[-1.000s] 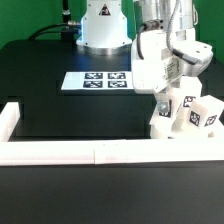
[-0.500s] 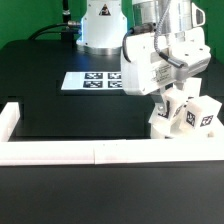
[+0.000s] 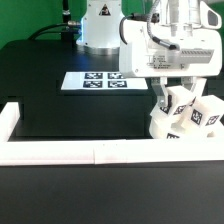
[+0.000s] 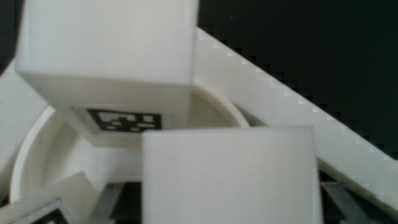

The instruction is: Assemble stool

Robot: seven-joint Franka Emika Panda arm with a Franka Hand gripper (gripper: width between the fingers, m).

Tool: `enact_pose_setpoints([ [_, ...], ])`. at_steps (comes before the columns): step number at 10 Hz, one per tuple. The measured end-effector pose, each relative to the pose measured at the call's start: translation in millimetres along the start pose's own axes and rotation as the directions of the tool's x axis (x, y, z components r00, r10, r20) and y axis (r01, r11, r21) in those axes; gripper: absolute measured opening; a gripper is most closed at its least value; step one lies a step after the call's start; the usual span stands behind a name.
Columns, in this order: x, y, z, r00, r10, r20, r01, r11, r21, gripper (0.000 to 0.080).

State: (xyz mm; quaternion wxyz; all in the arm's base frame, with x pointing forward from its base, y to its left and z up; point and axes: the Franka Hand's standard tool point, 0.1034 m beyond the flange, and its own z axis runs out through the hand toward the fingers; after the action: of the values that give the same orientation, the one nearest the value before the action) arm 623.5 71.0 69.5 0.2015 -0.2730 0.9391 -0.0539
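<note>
The white stool stands upside down at the exterior view's right: a round seat point(image 3: 163, 128) with three tagged leg blocks up in its sockets. My gripper point(image 3: 173, 94) is directly above it, jaws closed round the nearest leg block point(image 3: 177, 101). Two more legs point(image 3: 210, 116) stand beside it. In the wrist view the held leg point(image 4: 222, 170) fills the space between my fingers, with the gripper point(image 4: 222, 208) around it. Another leg with a tag point(image 4: 116, 70) rises from the seat point(image 4: 39, 155) behind it.
The long white border rail point(image 3: 100, 152) runs along the front and touches the seat; it crosses the wrist view point(image 4: 294, 95) too. Its left end block point(image 3: 8, 120) stands at the exterior view's left. The marker board point(image 3: 95, 81) lies behind, before the robot base point(image 3: 103, 25).
My wrist has turned over the stool, turning the gripper body's broad side toward the exterior view. The leg in my jaws has turned with it. The seat and other legs shifted slightly too.
</note>
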Motion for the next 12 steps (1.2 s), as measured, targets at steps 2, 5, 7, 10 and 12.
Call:
enact_pose_setpoints([
  [2,1.4,0.1,0.4,1.000,0.029,-0.001,-0.029,1.000,-0.004,0.0338],
  [5,1.6,0.4,0.6,0.999,-0.033,-0.001,0.033,0.999,-0.005,0.0591],
  [7,-5.2,-3.0,-6.6,0.997,-0.080,0.015,0.080,0.997,-0.001,0.0631],
  [10,-30.4,-29.8,-49.6,0.902,-0.427,0.063,0.420,0.902,0.096,0.0649],
  [12,-27.1,-35.0,-50.2,0.810,-0.586,0.028,0.579,0.806,0.125,0.0649],
])
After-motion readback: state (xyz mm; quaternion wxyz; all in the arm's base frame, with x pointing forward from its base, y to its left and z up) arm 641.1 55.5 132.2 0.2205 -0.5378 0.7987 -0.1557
